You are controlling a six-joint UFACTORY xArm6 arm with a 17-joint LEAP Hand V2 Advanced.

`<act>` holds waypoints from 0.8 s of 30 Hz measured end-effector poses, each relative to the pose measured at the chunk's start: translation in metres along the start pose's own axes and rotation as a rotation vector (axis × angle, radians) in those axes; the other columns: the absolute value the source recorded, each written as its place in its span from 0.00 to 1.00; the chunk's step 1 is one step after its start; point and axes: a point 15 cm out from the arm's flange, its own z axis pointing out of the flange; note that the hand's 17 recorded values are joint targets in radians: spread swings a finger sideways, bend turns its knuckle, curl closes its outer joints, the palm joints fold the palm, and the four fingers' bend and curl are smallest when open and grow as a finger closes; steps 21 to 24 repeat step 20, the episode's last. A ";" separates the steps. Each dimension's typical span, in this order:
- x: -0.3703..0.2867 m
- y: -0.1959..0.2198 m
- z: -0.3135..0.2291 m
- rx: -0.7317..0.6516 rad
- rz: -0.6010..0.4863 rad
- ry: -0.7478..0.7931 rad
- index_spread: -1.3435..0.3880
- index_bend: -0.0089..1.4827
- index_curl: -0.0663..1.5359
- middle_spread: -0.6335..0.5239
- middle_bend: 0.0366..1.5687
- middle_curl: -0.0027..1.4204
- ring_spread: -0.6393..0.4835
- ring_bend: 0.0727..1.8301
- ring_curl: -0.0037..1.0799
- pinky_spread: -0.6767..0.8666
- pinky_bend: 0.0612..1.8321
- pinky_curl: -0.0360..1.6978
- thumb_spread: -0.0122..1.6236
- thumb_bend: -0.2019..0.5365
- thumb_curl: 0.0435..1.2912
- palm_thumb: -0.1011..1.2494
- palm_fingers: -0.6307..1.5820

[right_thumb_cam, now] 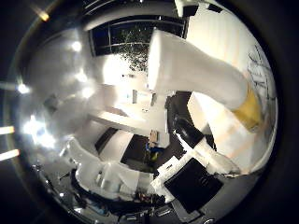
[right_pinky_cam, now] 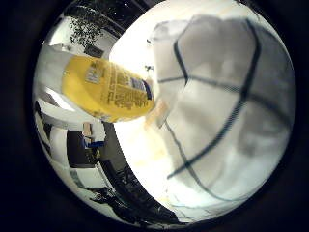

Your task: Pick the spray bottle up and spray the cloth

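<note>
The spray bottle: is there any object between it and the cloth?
Nothing visible. The spray bottle is close to the palm, and the cloth lies spread on the light table beside it, with only bare tabletop between them.

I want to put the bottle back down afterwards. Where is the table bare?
A bare strip of the table runs beside the checked cloth, under the yellow spray bottle. The cloth itself covers most of the rest that shows, so it is crowded there.
</note>
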 end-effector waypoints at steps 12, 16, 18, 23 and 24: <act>-0.037 0.030 -0.118 0.053 0.018 0.082 0.59 0.13 0.26 0.58 0.10 0.22 0.71 0.13 0.22 0.71 0.13 0.20 0.65 0.24 0.34 0.64 0.38; -0.048 0.054 -0.156 0.078 0.030 0.126 0.59 0.13 0.26 0.58 0.10 0.22 0.71 0.12 0.22 0.71 0.12 0.19 0.65 0.24 0.34 0.63 0.39; -0.050 0.069 -0.175 0.089 0.042 0.153 0.59 0.13 0.26 0.58 0.10 0.22 0.71 0.12 0.22 0.71 0.12 0.19 0.65 0.24 0.34 0.63 0.40; -0.050 0.086 -0.191 0.097 0.056 0.177 0.59 0.13 0.26 0.58 0.10 0.22 0.71 0.11 0.23 0.71 0.11 0.19 0.65 0.24 0.34 0.63 0.40; -0.050 0.086 -0.191 0.097 0.056 0.177 0.59 0.13 0.26 0.58 0.10 0.22 0.71 0.11 0.23 0.71 0.11 0.19 0.65 0.24 0.34 0.63 0.40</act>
